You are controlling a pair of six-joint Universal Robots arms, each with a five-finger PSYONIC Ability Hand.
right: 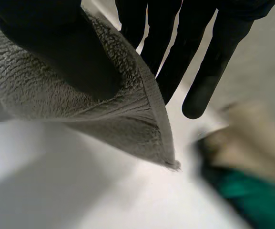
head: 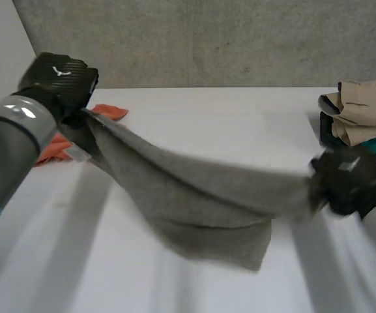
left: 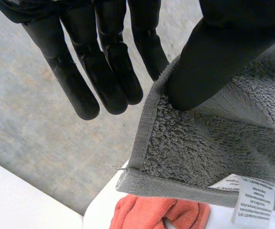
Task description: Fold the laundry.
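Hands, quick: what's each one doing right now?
Left hand: shut on the grey towel, near one corner.
Right hand: shut on the grey towel, near another corner.

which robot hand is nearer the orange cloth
Left. The left robot hand pinches the grey towel right beside the orange cloth; the right robot hand is across the table by the folded clothes.

In the head view the towel (head: 194, 195) stretches across the middle of the frame over the table (head: 240, 117). One end is at the left hand (head: 60, 78) in the upper left, the other at the right hand (head: 350, 186) at the right edge. A small cloth (head: 109, 111) lies on the table behind the left hand. A stack of folded clothes (head: 363, 111) sits behind the right hand, at the upper right.
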